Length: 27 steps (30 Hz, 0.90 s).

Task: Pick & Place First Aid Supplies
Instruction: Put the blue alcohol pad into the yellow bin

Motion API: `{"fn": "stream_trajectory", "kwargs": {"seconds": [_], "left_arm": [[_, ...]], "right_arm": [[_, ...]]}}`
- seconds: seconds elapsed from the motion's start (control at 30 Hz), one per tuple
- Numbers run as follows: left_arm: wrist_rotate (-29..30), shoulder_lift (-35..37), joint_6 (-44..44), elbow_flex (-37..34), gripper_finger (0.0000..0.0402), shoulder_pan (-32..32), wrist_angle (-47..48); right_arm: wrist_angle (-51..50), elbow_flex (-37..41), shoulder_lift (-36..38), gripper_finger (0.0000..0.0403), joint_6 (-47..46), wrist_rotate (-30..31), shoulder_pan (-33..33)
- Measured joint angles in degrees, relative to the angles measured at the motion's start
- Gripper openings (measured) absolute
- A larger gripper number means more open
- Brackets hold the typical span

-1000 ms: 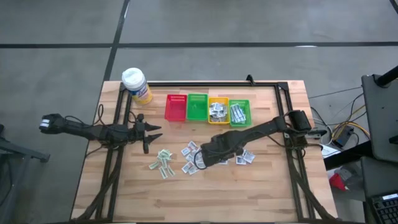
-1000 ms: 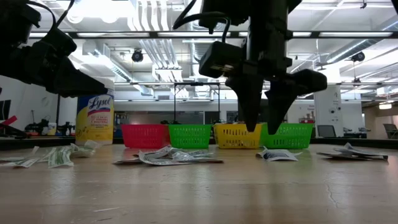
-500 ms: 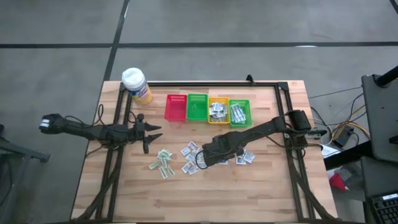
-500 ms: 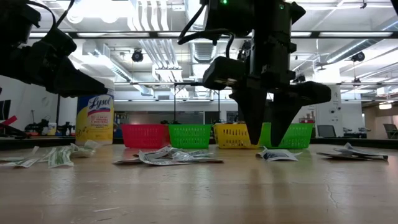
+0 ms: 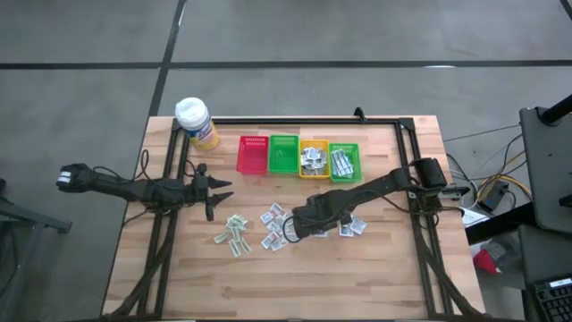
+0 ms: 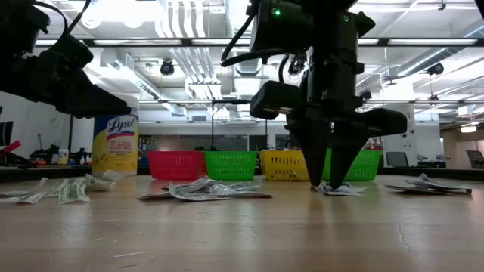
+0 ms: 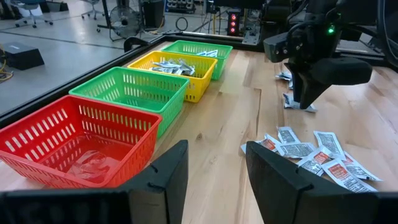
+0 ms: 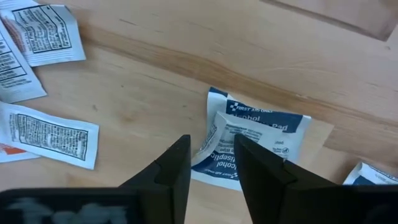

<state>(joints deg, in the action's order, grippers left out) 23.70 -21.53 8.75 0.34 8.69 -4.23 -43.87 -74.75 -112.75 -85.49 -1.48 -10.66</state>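
Small white packets lie loose on the wooden table in clusters: green-printed ones (image 5: 234,234), a middle group (image 5: 273,224) and blue-printed ones (image 5: 353,226). My right gripper (image 8: 211,140) points straight down over two overlapping blue-and-white packets (image 8: 267,121). Its fingers are open, and the upper packet's curled-up edge (image 8: 214,127) lies in the gap between them. In the low view its fingertips (image 6: 327,183) reach down to that packet (image 6: 344,189). My left gripper (image 7: 217,174) waits open at the table's left (image 5: 214,188), holding nothing. My right gripper comes from above with its fingers on either side of the upper packet's curled-up edge (image 8: 219,124). The packet lies on the one below it and on the table. I cannot tell whether the fingers touch it.
Along the far side stand a red basket (image 5: 253,155), a green one (image 5: 284,154), a yellow one (image 5: 314,158) with packets in it and another green one (image 5: 344,161) with packets. A yellow bottle (image 5: 197,122) stands at the far left corner. Bare wood lies toward the near edge.
My right gripper has come down toward the blue-and-white packets until its fingertips reach them. The gap between its fingers has narrowed. The packets have not moved.
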Motion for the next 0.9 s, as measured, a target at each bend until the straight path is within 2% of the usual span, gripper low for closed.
{"fn": "stream_trajectory", "kwargs": {"seconds": [0.53,0.9], "left_arm": [[0.00,0.00,0.00,0.02,0.0158,-0.01,0.00],[0.00,0.00,0.00,0.00,0.0158,0.02,0.00]], "right_arm": [[-0.05,0.01,0.00,0.0040,0.42,1.68,-0.02],[-0.16,0.01,0.00,0.0009,2.74,1.44,-0.02]]}}
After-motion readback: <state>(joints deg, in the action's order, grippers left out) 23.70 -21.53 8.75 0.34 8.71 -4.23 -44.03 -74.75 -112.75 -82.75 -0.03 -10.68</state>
